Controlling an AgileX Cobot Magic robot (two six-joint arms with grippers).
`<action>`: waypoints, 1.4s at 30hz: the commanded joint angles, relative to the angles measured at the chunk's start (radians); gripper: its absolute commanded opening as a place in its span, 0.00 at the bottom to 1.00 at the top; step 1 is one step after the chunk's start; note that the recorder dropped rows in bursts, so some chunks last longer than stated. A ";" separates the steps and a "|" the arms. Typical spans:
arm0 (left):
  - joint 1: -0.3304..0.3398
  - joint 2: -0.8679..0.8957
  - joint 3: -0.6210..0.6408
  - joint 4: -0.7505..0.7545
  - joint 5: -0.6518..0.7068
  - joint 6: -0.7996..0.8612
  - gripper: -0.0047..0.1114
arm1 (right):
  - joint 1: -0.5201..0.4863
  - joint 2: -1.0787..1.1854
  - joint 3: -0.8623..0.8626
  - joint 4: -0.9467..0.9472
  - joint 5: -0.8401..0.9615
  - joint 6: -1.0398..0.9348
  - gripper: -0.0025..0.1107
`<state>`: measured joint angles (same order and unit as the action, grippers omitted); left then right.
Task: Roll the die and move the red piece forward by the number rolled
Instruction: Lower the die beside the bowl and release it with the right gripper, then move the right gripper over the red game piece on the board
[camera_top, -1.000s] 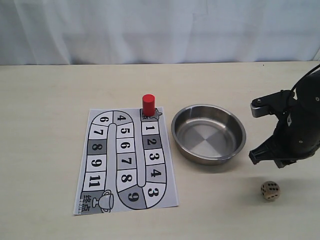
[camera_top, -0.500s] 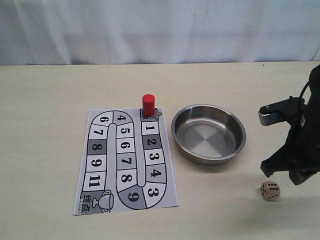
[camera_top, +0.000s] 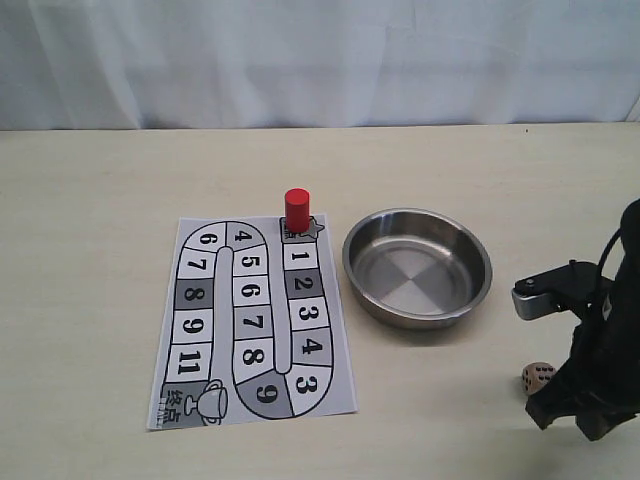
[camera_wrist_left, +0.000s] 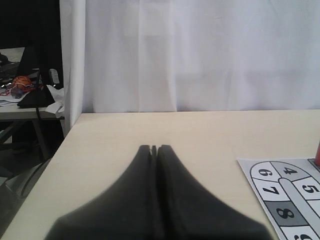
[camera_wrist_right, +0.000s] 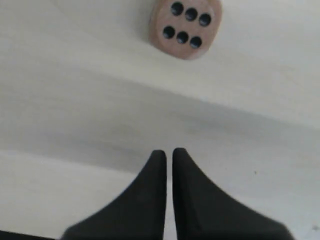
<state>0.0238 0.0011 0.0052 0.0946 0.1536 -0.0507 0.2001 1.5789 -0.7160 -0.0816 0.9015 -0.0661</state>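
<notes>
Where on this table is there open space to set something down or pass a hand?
Wide bare table left of the game board, and the far strip behind board and steel bowl. Crowded: the board-bowl gap, and the near right corner, where the right gripper hangs by the die.

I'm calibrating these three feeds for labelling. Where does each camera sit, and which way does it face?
Exterior: off the arms, raised, facing across the table toward a white curtain; shows board, red piece, steel bowl, die and the right arm.
Left wrist: behind the left gripper, shut in the foreground, looking level along the table to the curtain.
Right wrist: behind the right gripper, tips nearly together, looking down at the table, die just ahead.
Shared: exterior and right wrist show the die; exterior and left wrist, the board.
</notes>
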 joint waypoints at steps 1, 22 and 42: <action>0.000 -0.001 -0.005 -0.002 -0.013 -0.002 0.04 | -0.003 -0.009 0.014 -0.008 -0.084 0.003 0.06; 0.000 -0.001 -0.005 -0.002 -0.013 -0.002 0.04 | -0.003 0.049 0.014 -0.143 -0.129 0.156 0.06; 0.000 -0.001 -0.005 -0.002 -0.010 -0.002 0.04 | -0.003 0.046 -0.048 -0.133 -0.062 0.190 0.06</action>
<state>0.0238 0.0011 0.0052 0.0946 0.1536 -0.0507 0.2001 1.6278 -0.7286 -0.2258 0.8019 0.1388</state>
